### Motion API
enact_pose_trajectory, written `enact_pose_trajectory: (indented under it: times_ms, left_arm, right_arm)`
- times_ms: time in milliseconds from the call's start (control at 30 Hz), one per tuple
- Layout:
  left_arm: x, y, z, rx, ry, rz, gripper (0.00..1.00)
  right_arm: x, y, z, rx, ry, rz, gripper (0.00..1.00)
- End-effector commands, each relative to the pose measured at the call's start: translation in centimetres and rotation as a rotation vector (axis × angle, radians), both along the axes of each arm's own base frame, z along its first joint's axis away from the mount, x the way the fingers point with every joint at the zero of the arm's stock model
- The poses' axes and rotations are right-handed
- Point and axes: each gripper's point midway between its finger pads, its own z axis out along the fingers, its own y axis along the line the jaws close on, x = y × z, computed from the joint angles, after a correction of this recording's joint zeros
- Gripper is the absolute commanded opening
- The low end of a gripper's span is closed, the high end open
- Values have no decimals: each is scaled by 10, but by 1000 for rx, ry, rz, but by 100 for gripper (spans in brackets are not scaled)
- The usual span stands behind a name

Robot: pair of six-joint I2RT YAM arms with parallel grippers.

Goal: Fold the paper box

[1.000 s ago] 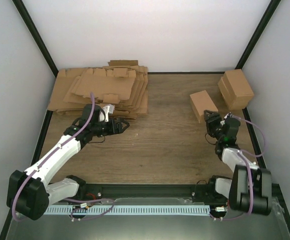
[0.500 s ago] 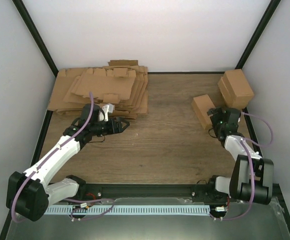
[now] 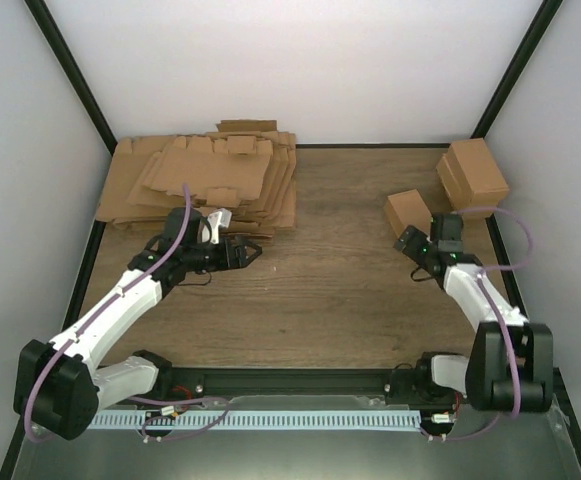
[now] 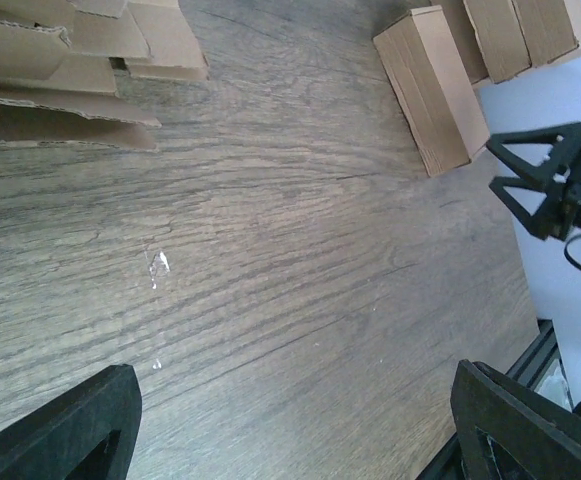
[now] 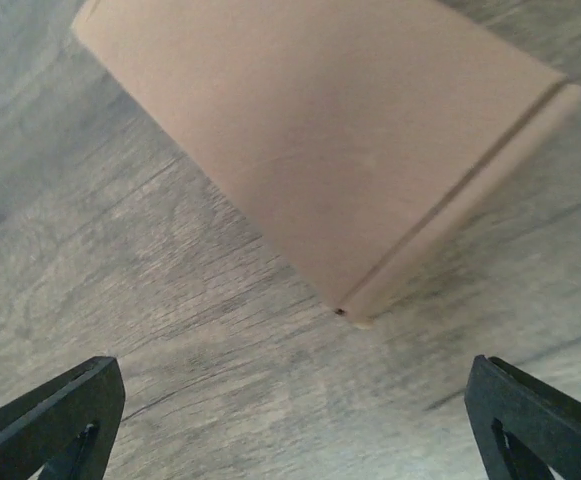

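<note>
The paper box [image 3: 406,209] is a small closed oblong brown carton lying on the wooden table at the right. It also shows in the left wrist view [image 4: 431,86] and fills the top of the right wrist view [image 5: 310,130]. My right gripper [image 3: 411,241] is open and empty just at the carton's near end, its jaws wide apart [image 5: 300,420] with a carton corner between and beyond them, not touching. My left gripper [image 3: 249,250] is open and empty [image 4: 290,420] over bare table, near the front edge of the sheet pile.
A thick pile of flat brown cardboard sheets [image 3: 205,178] lies at the back left. Another blocky brown carton [image 3: 473,176] stands at the back right, close behind the small carton. White walls with black frame posts [image 3: 70,85] enclose the table.
My right arm has swung its wrist round and the open gripper now sits at the carton's near end. The carton has shifted slightly. The left arm has not moved.
</note>
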Motion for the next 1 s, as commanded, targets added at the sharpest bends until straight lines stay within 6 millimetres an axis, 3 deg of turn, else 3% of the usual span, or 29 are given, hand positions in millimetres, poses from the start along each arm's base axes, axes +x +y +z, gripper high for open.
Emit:
enact_pose_trajectory:
  times_ms: [0,200,633,967]
  left_arm:
    - [-4,-6,0,-7,-7,-54,88]
    - [-3,-7,1,-9,-12,-65,88]
    - [3,-12,-2,-22,4,-68,88]
    - [6,-11,-2,-20,10,-49,88]
  right_arm:
    - [2,-6,-17,-136,153,31,96]
    - [1,4,-40,-60,155,-23,94]
    - [49,11,-54,-33,146,-253,92]
    - [98,-17,-54,-50,148,-429,88]
